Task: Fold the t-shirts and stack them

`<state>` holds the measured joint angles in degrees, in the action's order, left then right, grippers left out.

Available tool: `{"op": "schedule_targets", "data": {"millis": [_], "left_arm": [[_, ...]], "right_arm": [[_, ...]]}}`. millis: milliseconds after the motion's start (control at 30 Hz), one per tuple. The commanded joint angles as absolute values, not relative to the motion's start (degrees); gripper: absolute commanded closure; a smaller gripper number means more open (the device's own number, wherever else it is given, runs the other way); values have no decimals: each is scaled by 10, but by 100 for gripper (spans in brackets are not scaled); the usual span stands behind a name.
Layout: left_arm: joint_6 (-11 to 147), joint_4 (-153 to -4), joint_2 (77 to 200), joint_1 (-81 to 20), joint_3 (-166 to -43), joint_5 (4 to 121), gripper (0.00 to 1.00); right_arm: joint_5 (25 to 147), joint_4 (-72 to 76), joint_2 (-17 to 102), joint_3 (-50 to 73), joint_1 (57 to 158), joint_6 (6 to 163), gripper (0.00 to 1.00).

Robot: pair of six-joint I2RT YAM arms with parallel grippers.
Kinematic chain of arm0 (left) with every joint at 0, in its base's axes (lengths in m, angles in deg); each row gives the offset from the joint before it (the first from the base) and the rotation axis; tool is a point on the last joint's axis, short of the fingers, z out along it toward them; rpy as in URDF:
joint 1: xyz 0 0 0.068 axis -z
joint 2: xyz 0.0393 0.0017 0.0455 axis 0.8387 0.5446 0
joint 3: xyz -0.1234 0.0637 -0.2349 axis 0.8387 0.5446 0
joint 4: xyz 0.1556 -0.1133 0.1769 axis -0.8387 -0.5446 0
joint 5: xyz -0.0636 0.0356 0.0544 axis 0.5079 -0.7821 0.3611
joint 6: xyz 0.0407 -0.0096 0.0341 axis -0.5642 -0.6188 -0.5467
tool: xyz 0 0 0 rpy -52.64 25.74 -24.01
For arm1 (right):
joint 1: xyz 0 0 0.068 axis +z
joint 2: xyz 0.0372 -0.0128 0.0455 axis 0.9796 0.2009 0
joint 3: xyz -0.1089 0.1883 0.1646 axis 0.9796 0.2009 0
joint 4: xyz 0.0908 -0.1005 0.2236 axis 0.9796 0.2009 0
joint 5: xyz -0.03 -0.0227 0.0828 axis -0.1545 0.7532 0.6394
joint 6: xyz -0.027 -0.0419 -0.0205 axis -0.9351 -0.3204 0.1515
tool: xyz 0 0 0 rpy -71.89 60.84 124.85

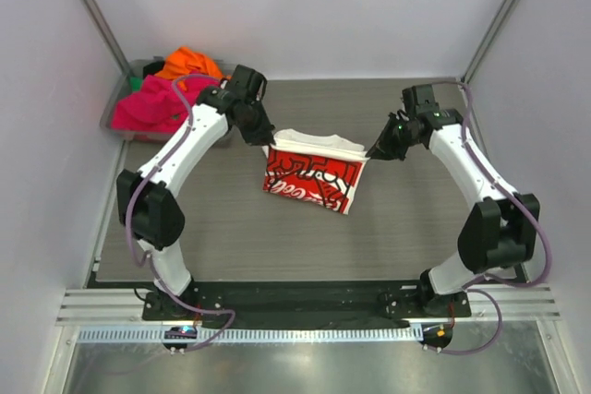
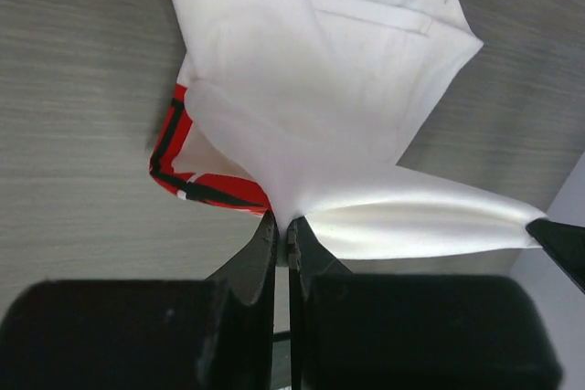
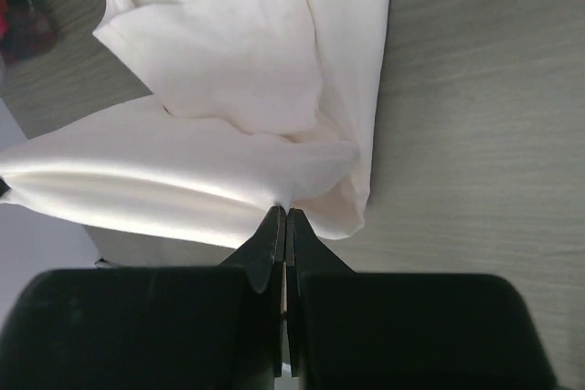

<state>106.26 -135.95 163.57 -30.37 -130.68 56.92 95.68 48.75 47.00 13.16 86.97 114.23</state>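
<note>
Cream-white cloth is clamped in both of our grippers, so we judge the task to be early, partway through the first fold. The left gripper (image 2: 281, 224) has its jaws pressed together on a gathered pinch of fabric at one upper corner of the cream-white t-shirt (image 1: 309, 173). The right gripper (image 3: 281, 212) is closed in the same way on the opposite corner. Neither shows any gap beyond the thickness of the cloth.

Between the two pinches the top edge runs as a stretched band. Below it the shirt hangs in loose folds, with the red-and-white print (image 1: 312, 184) turned toward our bases. Its lower part seems to rest on the table (image 1: 231, 228), near the middle, though we cannot tell how much of it touches. It is doubled over already but not a neat flat packet, and we see no folded pile yet.

Further out, at the far left corner, the grey bin (image 1: 109, 113) holds the hot pink t-shirt (image 1: 148, 106) and the orange t-shirt (image 1: 189, 64), both crumpled. By our reckoning those are left to fold. This one has to be finished and laid down before any stacking starts.
</note>
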Motion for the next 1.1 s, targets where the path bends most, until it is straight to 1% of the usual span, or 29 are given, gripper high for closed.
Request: {"op": "schedule_targets", "data": {"millis": [0, 167, 333, 500, 633, 667, 700, 767, 800, 833, 867, 900, 933, 967, 1000, 1033, 1067], "left_arm": [[1008, -1400, 1702, -344, -1386, 568, 100], [991, -1430, 1810, -368, -1524, 605, 100], [981, -1445, 1902, -386, -1640, 635, 100], [985, -1409, 1968, -402, -1673, 670, 98], [999, -1306, 2012, -415, -1680, 725, 94], [1004, -1284, 2027, -417, -1686, 739, 91], [1021, -1265, 2061, -418, -1699, 753, 87], [1045, -1257, 2105, -422, -1790, 800, 80], [1073, -1258, 2122, -423, -1823, 820, 67], [1084, -1251, 2133, -423, -1857, 834, 63], [1095, -1244, 2125, -423, -1854, 843, 52], [1100, -1232, 2107, -424, -1839, 845, 50], [1105, -1204, 2060, -422, -1786, 843, 47], [1105, -1193, 2031, -423, -1755, 835, 41], [1103, -1186, 2008, -423, -1712, 829, 38], [1091, -1187, 1988, -422, -1699, 826, 36], [1086, -1193, 1952, -423, -1690, 823, 32]], "right_arm": [[892, 489, 528, 55, 853, 1109, 99], [882, 489, 625, -11, 844, 1107, 99], [875, 482, 679, -52, 839, 1109, 99], [868, 477, 735, -82, 839, 1109, 99], [849, 471, 771, -88, 833, 1119, 99], [835, 470, 777, -90, 831, 1130, 99], [828, 468, 783, -86, 825, 1136, 99], [818, 460, 803, -89, 819, 1148, 99], [816, 459, 809, -92, 813, 1157, 99], [813, 460, 818, -92, 810, 1164, 99], [813, 459, 817, -88, 805, 1170, 99], [822, 454, 817, -77, 803, 1174, 86], [828, 448, 816, -71, 803, 1171, 74], [832, 447, 810, -66, 803, 1170, 58], [839, 446, 803, -52, 803, 1167, 26], [839, 445, 795, -45, 803, 1166, 19], [836, 446, 770, -38, 803, 1165, 16]]}}
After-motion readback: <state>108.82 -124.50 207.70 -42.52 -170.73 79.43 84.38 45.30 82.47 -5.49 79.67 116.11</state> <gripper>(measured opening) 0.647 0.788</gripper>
